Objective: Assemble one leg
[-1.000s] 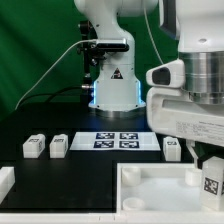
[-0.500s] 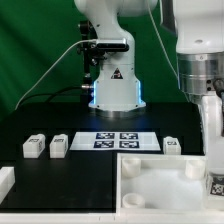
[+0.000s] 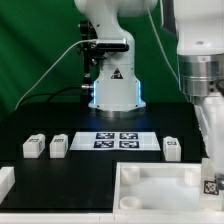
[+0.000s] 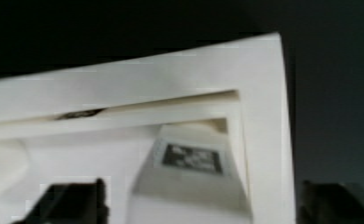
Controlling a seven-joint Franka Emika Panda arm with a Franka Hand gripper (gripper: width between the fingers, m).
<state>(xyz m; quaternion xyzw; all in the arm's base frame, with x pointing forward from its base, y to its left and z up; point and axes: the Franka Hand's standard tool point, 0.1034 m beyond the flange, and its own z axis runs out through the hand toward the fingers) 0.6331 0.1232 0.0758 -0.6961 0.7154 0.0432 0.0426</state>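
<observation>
Turning: gripper (image 3: 212, 172) opening at a leg (image 3: 211, 185) has kept its height from a second ago, still low at the tray's (image 3: 150, 185) lower-right corner. Judged: the leg already stands in the corner.

From my station the worktop (image 3: 60, 170) reads as matt black, with no glare. The tray (image 3: 150, 185) looks like smooth white plastic with a soft sheen. Beyond the tray, the marker board (image 3: 118, 140) seems thin, flat and paper-like. The legs (image 3: 34, 146) left of that board appear as matt white plastic. The arm's shell (image 3: 200, 45) looks glossy white.
</observation>
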